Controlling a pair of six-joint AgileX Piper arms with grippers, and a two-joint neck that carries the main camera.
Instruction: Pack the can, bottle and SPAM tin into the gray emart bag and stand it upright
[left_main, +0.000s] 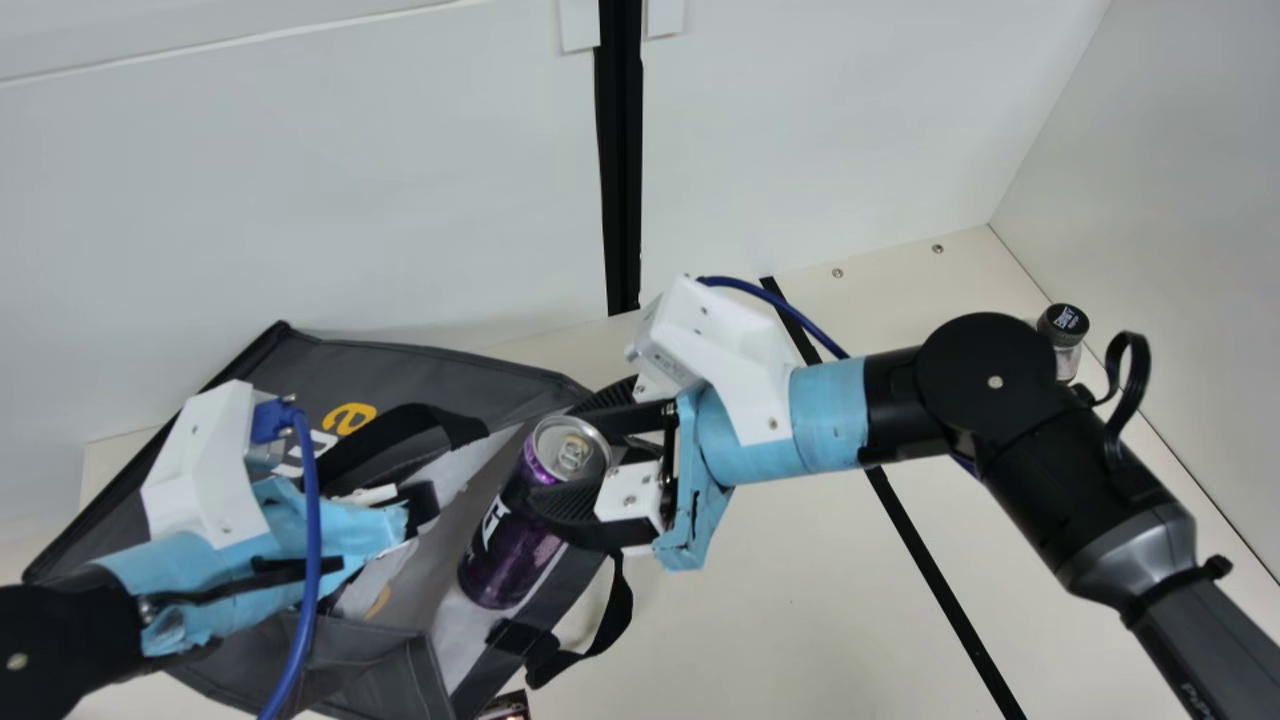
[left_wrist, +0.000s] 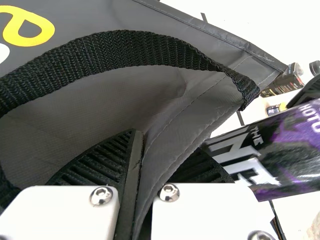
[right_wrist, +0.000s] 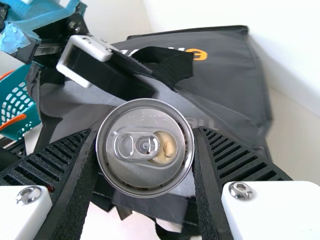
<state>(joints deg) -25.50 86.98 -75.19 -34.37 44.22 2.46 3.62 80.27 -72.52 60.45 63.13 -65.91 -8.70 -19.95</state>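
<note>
White panels are rising behind the cream counter, and a black strip is running across the counter beneath the right arm. The gray bag is lying slanted on the robot's left side of the counter, its mouth gaping toward the right arm and its yellow and white lettering partly showing. A black handle is arching across the bag, and a second strap is drooping from its near side.

The left pincer is pinching an edge of the bag's gray fabric between its ribbed fingers. The right pincer is gripping the purple and black can near its top, one finger to each side. The can is tilting, its ring-pull end toward the right arm and its other end at the bag's mouth; how far inside it is reaching, I cannot tell.

Near the right wall, a small black-capped bottle is standing just behind the right arm's joint. A dark printed container is showing past the bag's corner in the left wrist view, and a teal basket is sitting beyond the bag in the right wrist view.
</note>
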